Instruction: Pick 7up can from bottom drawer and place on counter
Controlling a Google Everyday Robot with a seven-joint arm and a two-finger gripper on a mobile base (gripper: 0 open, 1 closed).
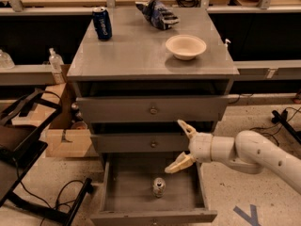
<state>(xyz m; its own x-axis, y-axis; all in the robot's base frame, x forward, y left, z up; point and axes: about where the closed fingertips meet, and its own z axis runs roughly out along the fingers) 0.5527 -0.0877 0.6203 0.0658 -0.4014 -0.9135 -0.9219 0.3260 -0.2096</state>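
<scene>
The 7up can stands upright in the middle of the open bottom drawer, a small silver can with green marks. My gripper is open, its two cream fingers spread one above the other. It hangs above the drawer's right half, up and to the right of the can, in front of the middle drawer. It holds nothing. The grey counter is the cabinet's top, above the three drawers.
On the counter stand a dark blue can at the back left, a cream bowl at the right and a crumpled blue bag at the back. A cardboard box and black frame lie left of the cabinet.
</scene>
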